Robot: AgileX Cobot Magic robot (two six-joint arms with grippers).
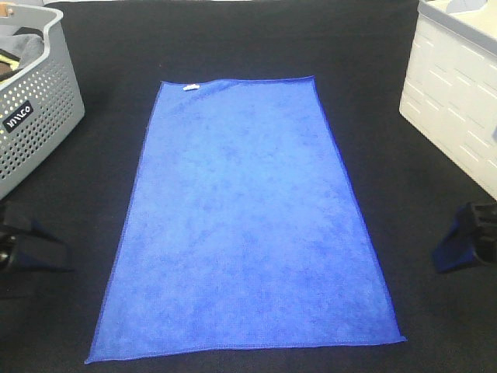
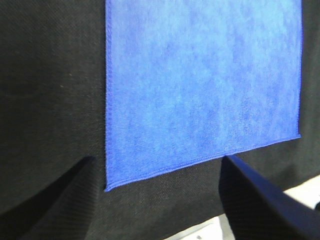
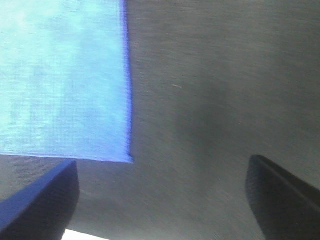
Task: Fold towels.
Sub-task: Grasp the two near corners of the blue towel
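Note:
The royal-blue towel (image 1: pixel 241 225) lies spread flat on the black table, long side running front to back, with its small white tag (image 1: pixel 190 85) at the far short edge. My left gripper (image 1: pixel 39 245) hovers off the towel's near left side, open and empty. In the left wrist view the towel (image 2: pixel 200 85) has a near corner between the gripper's (image 2: pixel 159 165) spread fingers (image 2: pixel 260 200). My right gripper (image 1: pixel 466 245) sits off the near right side, also open and empty. The right wrist view shows the towel's (image 3: pixel 60 85) near right corner just beyond one finger (image 3: pixel 45 200) of that gripper (image 3: pixel 164 167).
A grey perforated basket (image 1: pixel 31 101) holding cloth stands at the back left. A white crate (image 1: pixel 458 85) stands at the back right. Black table cloth (image 1: pixel 388 155) surrounds the towel on all sides.

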